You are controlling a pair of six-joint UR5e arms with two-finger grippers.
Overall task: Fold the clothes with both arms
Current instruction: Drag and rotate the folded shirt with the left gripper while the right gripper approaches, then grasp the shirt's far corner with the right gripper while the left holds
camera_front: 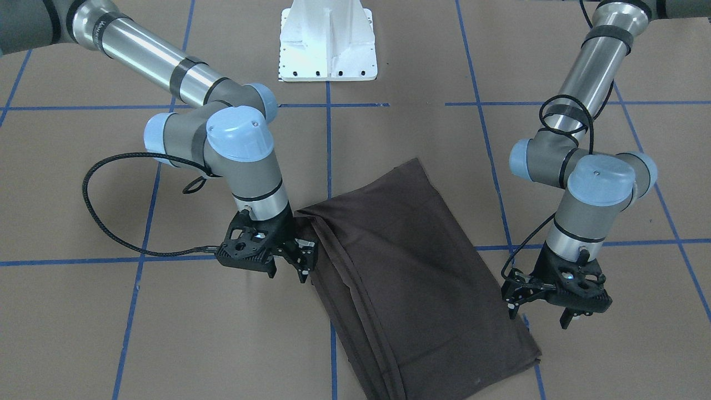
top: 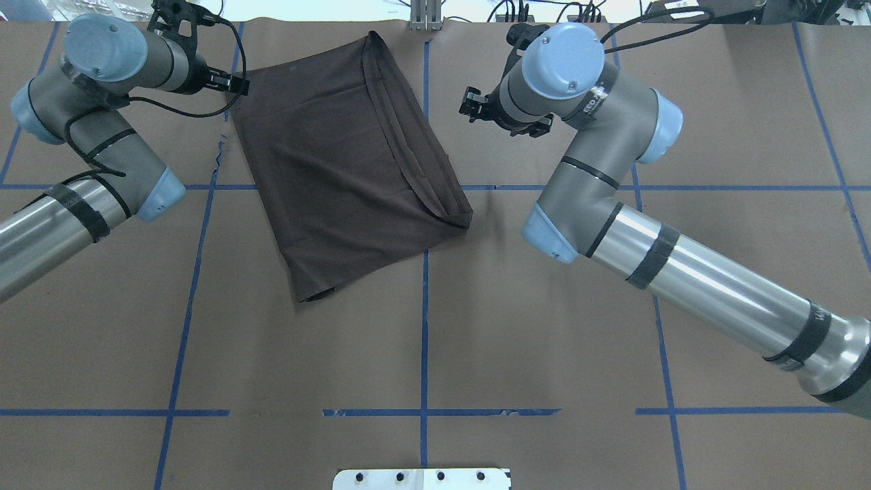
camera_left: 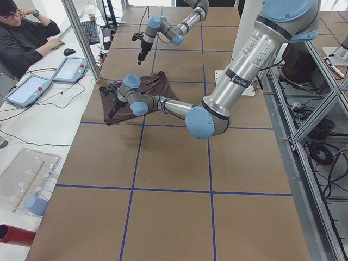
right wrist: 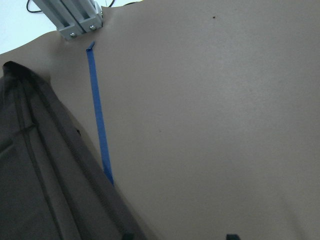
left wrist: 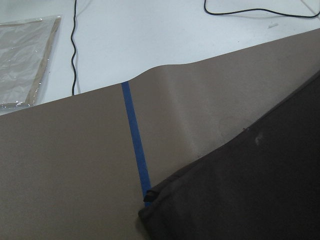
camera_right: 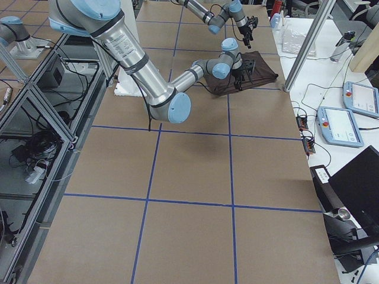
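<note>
A dark brown, thin-fabric T-shirt (top: 340, 170) lies folded into a rough, flat rectangle on the brown paper-covered table (top: 544, 327), which is marked into squares by blue tape lines (top: 424, 327). In the overhead view it sits toward 12 o'clock from the table's middle, turned so that its long sides run from about 11 to 5 o'clock. Several stacked fabric edges show as parallel ridges along its 3 o'clock side, and its far end lies close to the table's 12 o'clock edge. The silver-grey tubular left arm (top: 47, 218), with light blue joint caps, comes in from 9 o'clock. Its black two-finger left gripper (top: 235, 83) hangs just beside the shirt's 10 o'clock corner. The fingers look spread with no cloth between them, though whether they touch the fabric cannot be told. The matching right arm (top: 680, 279) reaches in from 4 o'clock, and the black right gripper (camera_front: 305, 258) hovers at the shirt's 2 o'clock side, apart from the cloth in the overhead view. In its wrist view the two fingertips (right wrist: 128, 236) stand wide apart over bare paper, pinching nothing. A white metal pedestal base (camera_front: 328, 44) stands at the table's 6 o'clock edge in the overhead view. In the exterior left view a person in dark clothing (camera_left: 24, 41) sits at a white desk beside the table.
</note>
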